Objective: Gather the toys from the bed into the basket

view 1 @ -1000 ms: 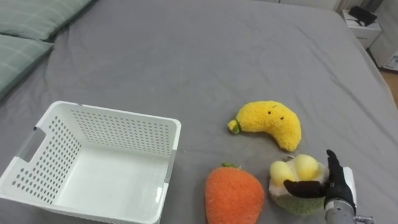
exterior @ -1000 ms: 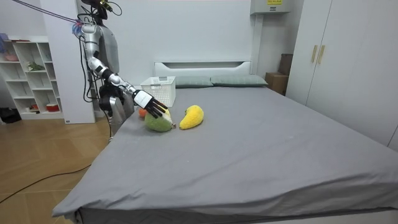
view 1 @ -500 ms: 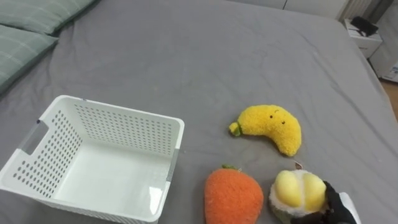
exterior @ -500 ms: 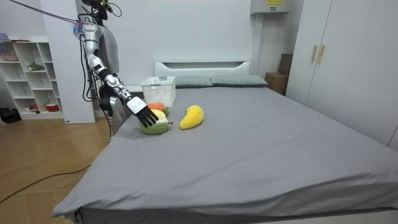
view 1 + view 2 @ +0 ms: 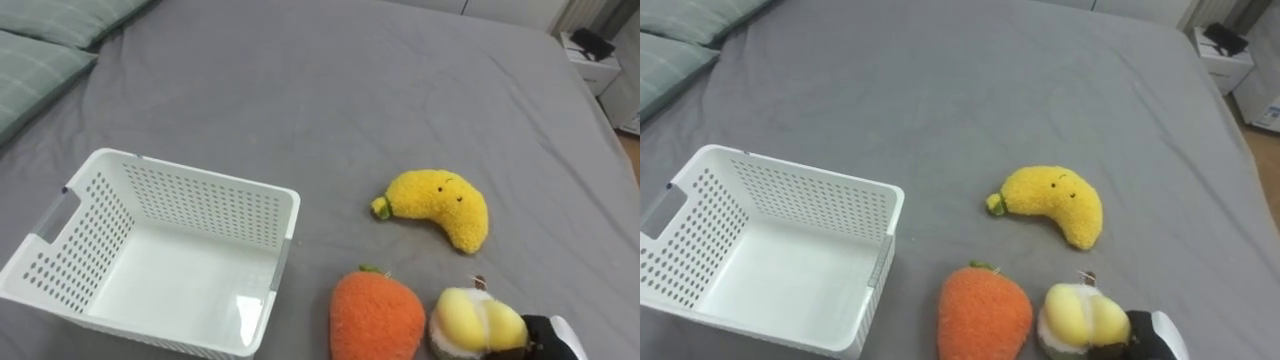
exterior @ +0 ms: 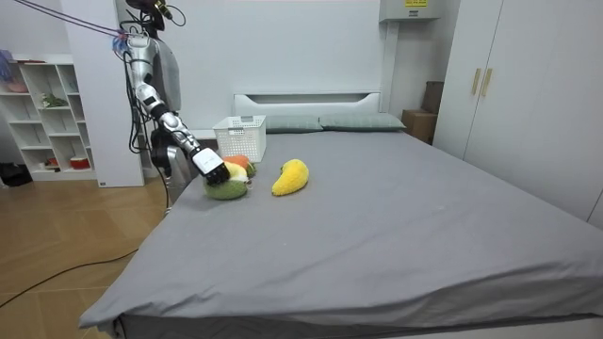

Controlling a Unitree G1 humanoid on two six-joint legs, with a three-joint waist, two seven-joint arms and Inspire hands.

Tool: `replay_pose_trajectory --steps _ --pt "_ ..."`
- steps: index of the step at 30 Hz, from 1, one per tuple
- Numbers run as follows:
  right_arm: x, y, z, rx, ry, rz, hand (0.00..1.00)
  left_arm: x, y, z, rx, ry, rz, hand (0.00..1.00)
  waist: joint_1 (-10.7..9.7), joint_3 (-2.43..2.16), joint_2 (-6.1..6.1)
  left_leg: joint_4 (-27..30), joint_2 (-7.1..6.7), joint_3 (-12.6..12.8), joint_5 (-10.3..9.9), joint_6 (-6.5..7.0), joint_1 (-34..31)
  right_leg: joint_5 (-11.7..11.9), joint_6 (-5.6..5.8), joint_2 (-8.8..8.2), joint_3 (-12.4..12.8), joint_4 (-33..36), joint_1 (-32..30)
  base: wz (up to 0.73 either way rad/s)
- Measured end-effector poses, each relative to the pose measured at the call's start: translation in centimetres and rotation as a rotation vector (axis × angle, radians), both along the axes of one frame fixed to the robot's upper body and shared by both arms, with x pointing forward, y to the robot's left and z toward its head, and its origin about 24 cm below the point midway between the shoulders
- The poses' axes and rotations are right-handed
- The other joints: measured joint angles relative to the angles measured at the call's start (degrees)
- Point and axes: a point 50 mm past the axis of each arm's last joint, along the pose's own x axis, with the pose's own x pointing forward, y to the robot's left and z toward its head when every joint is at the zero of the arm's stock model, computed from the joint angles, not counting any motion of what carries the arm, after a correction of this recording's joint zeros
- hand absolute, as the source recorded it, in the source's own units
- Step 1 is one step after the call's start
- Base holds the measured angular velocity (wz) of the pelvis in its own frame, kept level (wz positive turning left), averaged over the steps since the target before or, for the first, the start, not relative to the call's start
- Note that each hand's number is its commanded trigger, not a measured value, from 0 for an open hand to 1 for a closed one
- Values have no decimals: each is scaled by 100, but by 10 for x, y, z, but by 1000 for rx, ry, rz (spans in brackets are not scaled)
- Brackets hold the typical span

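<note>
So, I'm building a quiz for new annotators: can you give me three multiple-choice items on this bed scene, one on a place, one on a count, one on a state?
1. Where does the banana toy lie relative to the basket?
A. inside it
B. on the bed, to the robot's right of it
C. underneath it

2. How many plush toys are on the bed?
A. one
B. five
C. three

3. The basket is:
A. empty
B. full of toys
C. upside down

Answers:
1 B: the banana toy rests on the bed, apart from the basket.
2 C: there are the banana toy, the orange toy and the yellow-green toy by the right hand.
3 A: the basket stands upright and its white floor shows bare.
</note>
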Motion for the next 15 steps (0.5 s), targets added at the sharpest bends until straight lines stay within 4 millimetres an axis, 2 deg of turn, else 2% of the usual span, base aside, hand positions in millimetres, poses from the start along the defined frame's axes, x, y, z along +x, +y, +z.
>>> replay_pose_trajectory --steps 4,6,15 --pt "1 0 0 5 1 4 100 1 0 0 -1 -3 -1 0 5 28 -10 -1 1 -10 0 0 0 0 0 2 -5 -2 -1 0" --pt "3 1 1 7 -2 6 100 2 0 0 -4 -5 -2 0 5 68 -18 -8 0 -16 0 0 -8 0 0 2 -9 -4 -8 0" --pt "4 1 1 11 -4 11 100 1 0 0 -6 -2 -1 0 -16 59 -16 -2 -7 -41 0 1 -28 1 1 1 -7 -8 -8 0"
